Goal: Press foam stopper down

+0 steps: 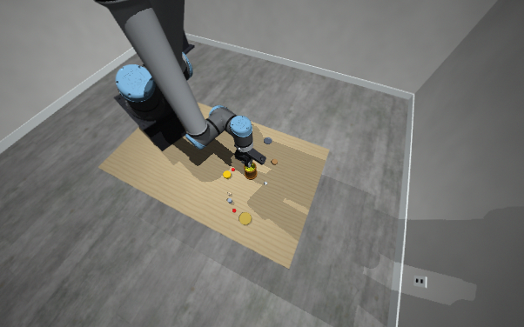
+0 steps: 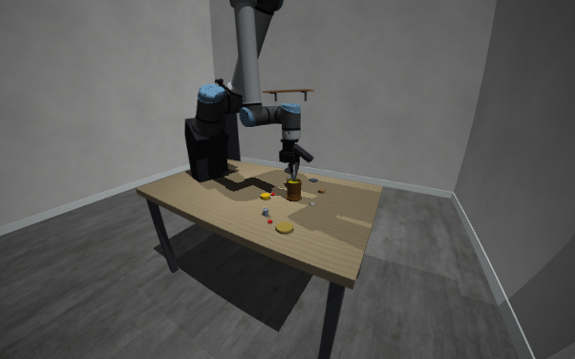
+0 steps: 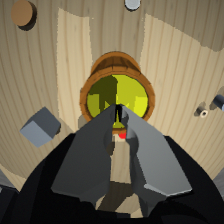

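Gripper closed, empty, tips over stopper in jar, mid-table. Risk: pressing too deep leaves foam stuck low.

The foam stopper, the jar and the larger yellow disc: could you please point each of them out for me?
foam stopper [image 3: 131, 94]: wrist view, its lit yellow top.
jar [image 2: 293, 193]: exterior view, its brown side wall.
larger yellow disc [image 1: 245, 218]: top view, middle of its flat face.

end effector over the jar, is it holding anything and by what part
Nothing is held. The end effector is shut with its fingers together, tips pointing down at the yellow foam stopper in the jar.
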### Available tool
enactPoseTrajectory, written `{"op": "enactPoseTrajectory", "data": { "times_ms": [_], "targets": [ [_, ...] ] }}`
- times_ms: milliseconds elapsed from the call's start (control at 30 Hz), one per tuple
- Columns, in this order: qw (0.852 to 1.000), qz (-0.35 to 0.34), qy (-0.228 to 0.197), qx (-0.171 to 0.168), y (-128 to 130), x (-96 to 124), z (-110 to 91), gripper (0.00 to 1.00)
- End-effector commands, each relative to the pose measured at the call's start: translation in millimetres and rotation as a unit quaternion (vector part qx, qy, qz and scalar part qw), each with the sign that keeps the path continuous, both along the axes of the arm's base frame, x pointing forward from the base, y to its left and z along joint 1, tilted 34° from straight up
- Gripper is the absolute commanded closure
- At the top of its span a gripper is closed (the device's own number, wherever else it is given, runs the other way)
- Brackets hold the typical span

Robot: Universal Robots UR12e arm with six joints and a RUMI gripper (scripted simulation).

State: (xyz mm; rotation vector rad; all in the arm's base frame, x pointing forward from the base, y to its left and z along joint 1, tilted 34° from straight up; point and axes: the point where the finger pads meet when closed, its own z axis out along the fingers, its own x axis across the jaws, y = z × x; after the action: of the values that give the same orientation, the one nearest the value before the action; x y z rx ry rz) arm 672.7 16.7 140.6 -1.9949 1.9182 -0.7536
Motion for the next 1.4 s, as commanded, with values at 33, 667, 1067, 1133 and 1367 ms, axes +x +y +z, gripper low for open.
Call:
{"op": "enactPoseTrajectory", "data": {
  "times_ms": [33,667,1067,1133,1367],
  "targets": [
    [1.0,0.0,0.0,0.0,0,0,0,1.0],
    [1.0,0.0,0.0,0.0,0,0,0,1.0],
    [1.0,0.0,0.0,0.0,1,-4,7,1.0],
    [1.0,0.0,0.0,0.0,2,-7,11,1.0],
    [1.0,0.0,0.0,0.0,5,-18,28,1.0]
  ]
}}
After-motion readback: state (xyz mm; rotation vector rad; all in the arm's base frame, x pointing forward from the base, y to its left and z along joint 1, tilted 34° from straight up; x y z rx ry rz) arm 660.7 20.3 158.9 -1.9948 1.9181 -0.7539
